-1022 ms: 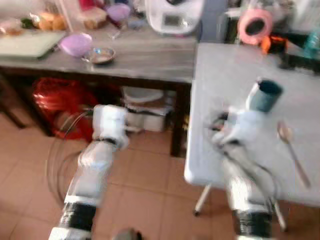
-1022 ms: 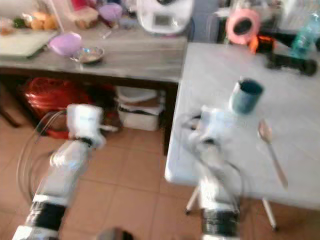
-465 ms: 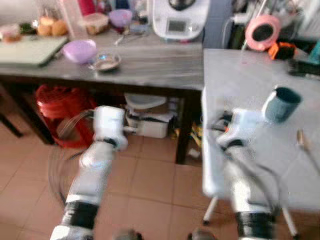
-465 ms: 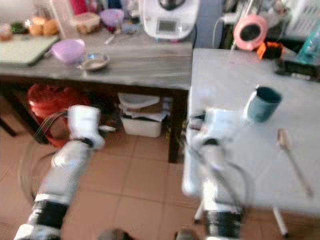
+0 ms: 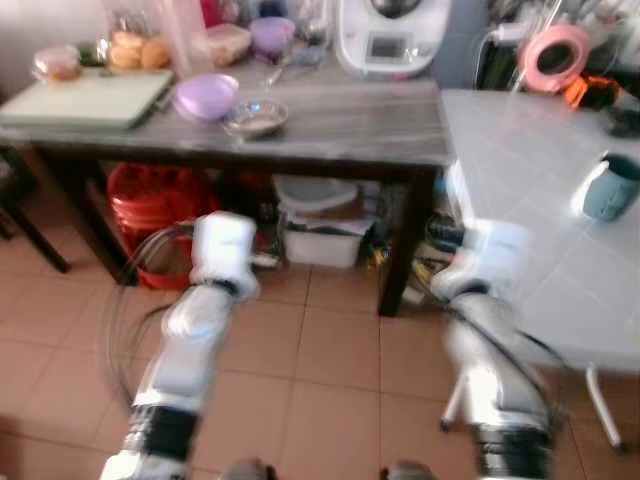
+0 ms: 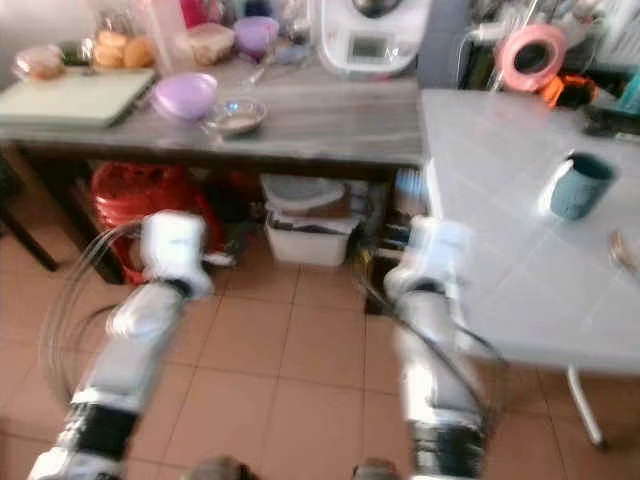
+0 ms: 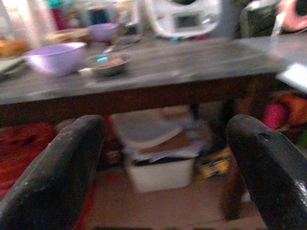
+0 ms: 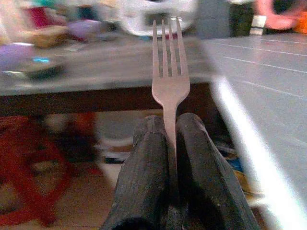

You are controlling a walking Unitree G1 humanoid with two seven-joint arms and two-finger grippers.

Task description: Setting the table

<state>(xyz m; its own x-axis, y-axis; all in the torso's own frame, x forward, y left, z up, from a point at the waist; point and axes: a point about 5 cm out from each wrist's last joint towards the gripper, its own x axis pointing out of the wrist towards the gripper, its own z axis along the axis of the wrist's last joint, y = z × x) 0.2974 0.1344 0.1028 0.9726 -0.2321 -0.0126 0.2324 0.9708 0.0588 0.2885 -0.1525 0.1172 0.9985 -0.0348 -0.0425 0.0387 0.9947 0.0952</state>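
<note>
Nearest, the right gripper point(image 8: 165, 143) pinches a metal fork point(image 8: 169, 79) by its flat handle, four tines upward, beside the white table's point(image 6: 520, 270) rounded edge; the left gripper point(image 7: 165, 172) hangs spread wide over terracotta tiles point(image 5: 330, 370); beyond, a grey wooden table point(image 5: 330, 125) carries a lilac bowl point(image 5: 205, 96), a steel dish point(image 5: 256, 117); no writing is legible; a teal mug point(image 6: 579, 184) stands on the white table.

No text, label or number is legible anywhere.
</note>
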